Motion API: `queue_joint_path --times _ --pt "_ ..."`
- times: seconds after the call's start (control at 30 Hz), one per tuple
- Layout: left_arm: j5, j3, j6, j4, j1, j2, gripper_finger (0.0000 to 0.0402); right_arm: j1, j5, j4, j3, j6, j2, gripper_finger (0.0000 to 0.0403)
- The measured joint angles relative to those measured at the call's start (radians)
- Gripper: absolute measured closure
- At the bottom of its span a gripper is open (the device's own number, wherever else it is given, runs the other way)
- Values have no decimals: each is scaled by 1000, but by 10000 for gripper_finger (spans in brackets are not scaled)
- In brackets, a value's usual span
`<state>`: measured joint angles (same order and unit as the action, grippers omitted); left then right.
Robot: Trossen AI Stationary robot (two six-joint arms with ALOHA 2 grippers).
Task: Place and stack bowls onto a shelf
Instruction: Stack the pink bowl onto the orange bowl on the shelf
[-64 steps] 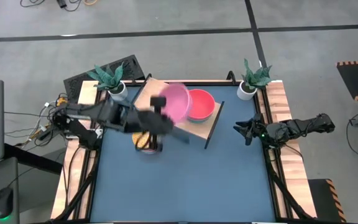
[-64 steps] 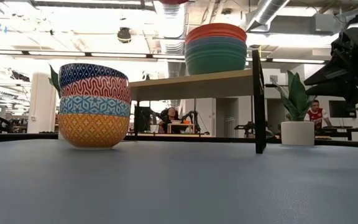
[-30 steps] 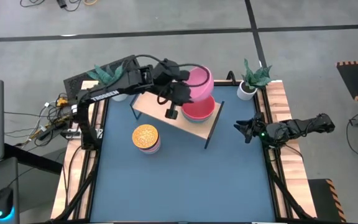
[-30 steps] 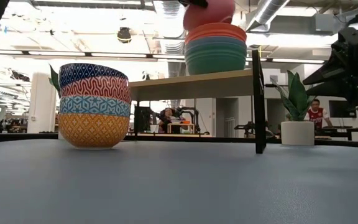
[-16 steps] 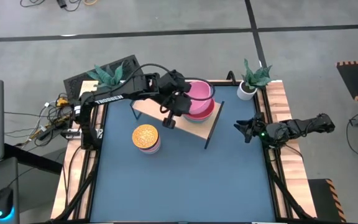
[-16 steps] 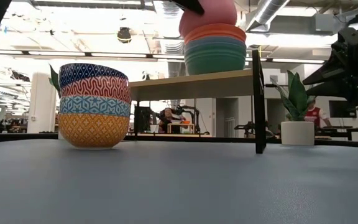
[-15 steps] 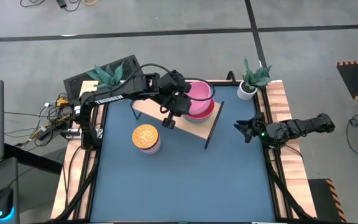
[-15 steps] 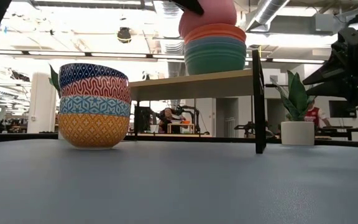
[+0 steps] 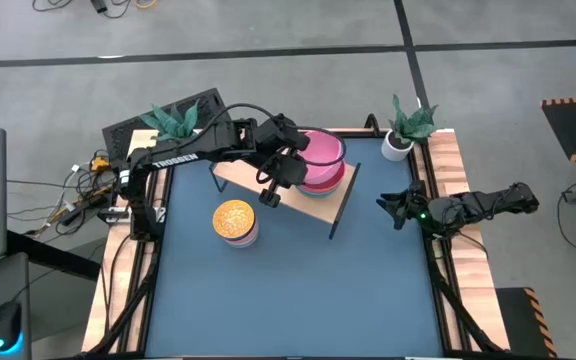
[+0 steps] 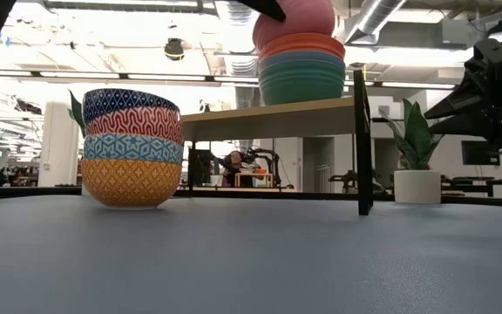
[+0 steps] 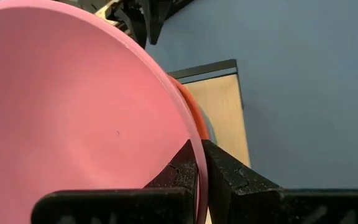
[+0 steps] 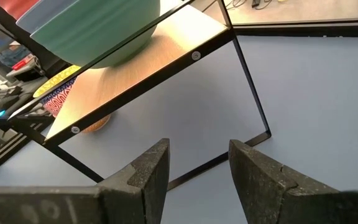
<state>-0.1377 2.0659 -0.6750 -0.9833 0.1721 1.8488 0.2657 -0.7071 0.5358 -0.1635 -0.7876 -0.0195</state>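
Holding pink bowl [image 11: 73, 106] by its rim, left tool [image 11: 199, 163] pinching shut, directly above stacked bowls [image 10: 301, 70] on shelf [image 10: 273, 119]; right tool [image 12: 197, 163] waiting part open, beside the counter [image 9: 298, 285].

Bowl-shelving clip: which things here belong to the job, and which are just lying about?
Part of the job:
- pink bowl, pinched at its rim by the left gripper
- stack of plain bowls under it
- shelf
- stack of patterned bowls on the table

Lying about:
- two potted plants
- right gripper, open, idle at the table's edge
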Motion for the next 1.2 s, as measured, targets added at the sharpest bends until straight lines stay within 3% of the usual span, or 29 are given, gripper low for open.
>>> queue_joint_path --times 0.17,0.47,0.67,1.07,1.2 --pt "43 0 -39 10 -4 0 389 0 0 0 0 0 0 212" --pt "71 0 -12 14 -5 0 311 0 0 0 0 2 0 212" --pt "97 0 8 55 -6 0 279 0 -1 0 0 2 0 212" --pt "98 116 54 59 -5 -1 274 0 -1 0 0 3 0 212" --pt "107 170 143 120 -5 -1 274 0 -1 0 0 9 0 212"
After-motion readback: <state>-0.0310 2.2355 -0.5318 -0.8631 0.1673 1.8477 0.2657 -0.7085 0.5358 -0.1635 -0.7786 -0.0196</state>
